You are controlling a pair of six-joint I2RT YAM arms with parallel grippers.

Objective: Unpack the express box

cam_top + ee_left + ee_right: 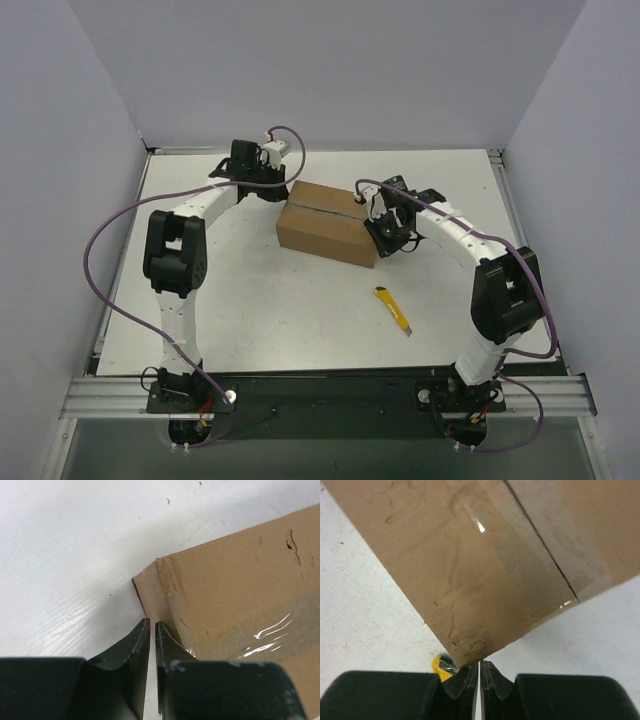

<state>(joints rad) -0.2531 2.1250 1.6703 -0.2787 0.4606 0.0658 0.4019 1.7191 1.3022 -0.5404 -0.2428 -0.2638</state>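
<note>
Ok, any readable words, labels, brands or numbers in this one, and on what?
None readable.
The express box is plain brown cardboard: only scuffs and clear tape along its seam, no print in any view.
The yellow utility knife is too small to show any marking.

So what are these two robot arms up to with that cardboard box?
They are set to unpack the express box, but it is not open yet: its flaps are closed and clear tape covers the centre seam. The left gripper sits shut at one corner, the right gripper shut at the opposite end. Neither visibly holds anything. A yellow utility knife lies untouched on the table.
</note>
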